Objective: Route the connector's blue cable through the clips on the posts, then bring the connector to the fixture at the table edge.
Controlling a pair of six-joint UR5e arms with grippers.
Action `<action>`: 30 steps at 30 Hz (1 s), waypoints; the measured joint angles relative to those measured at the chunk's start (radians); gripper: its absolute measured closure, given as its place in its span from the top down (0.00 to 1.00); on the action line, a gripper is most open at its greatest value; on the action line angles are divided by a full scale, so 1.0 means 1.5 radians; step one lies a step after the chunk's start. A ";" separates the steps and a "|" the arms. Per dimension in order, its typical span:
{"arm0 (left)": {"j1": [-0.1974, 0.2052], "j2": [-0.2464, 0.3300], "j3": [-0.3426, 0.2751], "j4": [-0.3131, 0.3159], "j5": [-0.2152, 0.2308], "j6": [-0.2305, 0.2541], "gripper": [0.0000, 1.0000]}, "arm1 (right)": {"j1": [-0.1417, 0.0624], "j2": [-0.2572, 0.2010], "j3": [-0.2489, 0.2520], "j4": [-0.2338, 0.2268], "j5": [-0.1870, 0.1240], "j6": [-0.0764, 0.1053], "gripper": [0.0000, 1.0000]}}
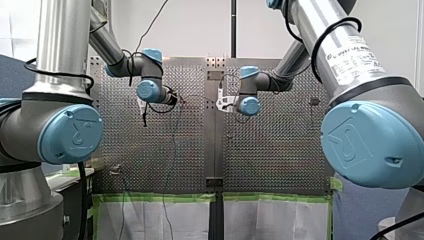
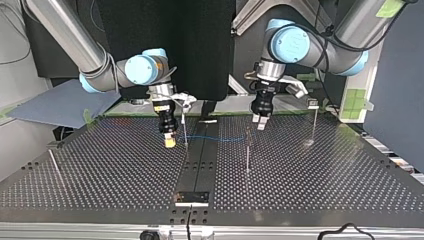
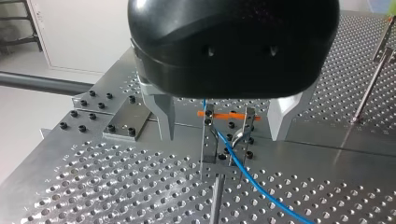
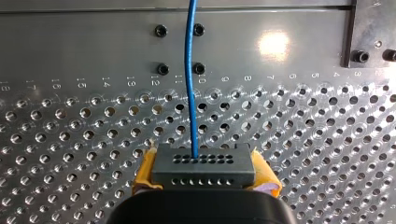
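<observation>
In the right wrist view a grey connector [image 4: 204, 164] sits between yellow pads [image 4: 145, 171], and my right gripper [image 4: 204, 179] is shut on it. Its blue cable [image 4: 190, 84] runs straight ahead over the perforated plate. In the top view my right gripper [image 2: 170, 141] hangs low beside a thin post [image 2: 185, 131], and the blue cable [image 2: 220, 139] stretches toward a second post [image 2: 247, 150]. My left gripper [image 3: 224, 137] stands open above that post's clip [image 3: 227, 133], one metal finger [image 3: 166, 116] on each side. The cable [image 3: 247, 177] passes through the clip.
A dark fixture [image 2: 191, 197] lies at the table's near edge in the top view. Further posts stand at that view's right [image 2: 314, 125] and far left [image 2: 54, 165]. A blue-grey sheet [image 2: 55, 105] lies off the table's left back corner.
</observation>
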 joint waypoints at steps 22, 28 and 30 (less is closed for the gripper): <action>-0.003 0.000 0.000 -0.002 -0.002 0.012 0.98 | 0.000 0.000 0.000 0.001 0.000 0.000 0.00; -0.016 0.000 0.000 -0.018 -0.022 0.040 0.98 | 0.000 0.000 0.000 0.003 0.000 0.000 0.00; -0.024 0.000 0.000 -0.021 -0.033 0.052 0.98 | 0.000 0.000 0.000 0.004 0.000 0.000 0.00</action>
